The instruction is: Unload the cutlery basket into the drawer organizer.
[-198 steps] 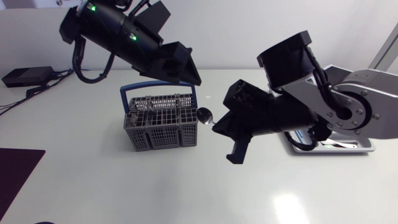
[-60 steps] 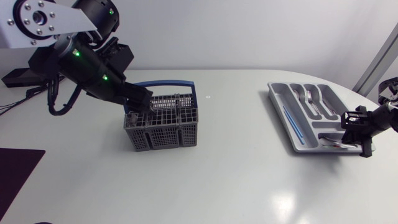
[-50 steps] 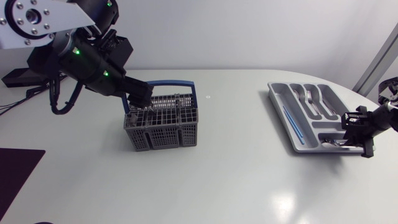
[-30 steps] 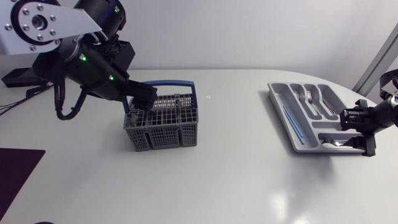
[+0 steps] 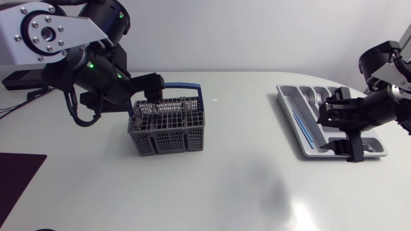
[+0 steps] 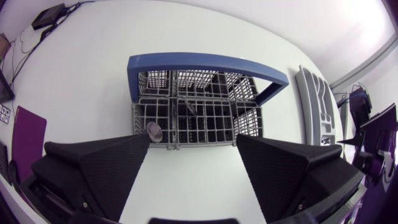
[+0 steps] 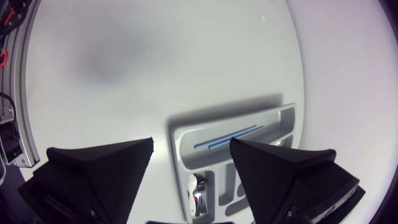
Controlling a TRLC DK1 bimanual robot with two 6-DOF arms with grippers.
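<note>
Left gripper [image 6: 193, 144] hovers over basket [image 6: 205, 62], fingers spread, empty, apparently lining up on spoon [image 6: 153, 130] inside; right gripper [image 7: 191, 149], fingers released, hangs above organizer [image 7: 178, 140], forks [image 5: 320, 99] already slotted

Purple mat [image 5: 18, 183] flat on the white table [image 5: 212, 192]

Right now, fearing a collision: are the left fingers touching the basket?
Cannot tell. In the left wrist view the open fingers overlap the basket at its near edge; neither gap nor contact shows plainly.
</note>
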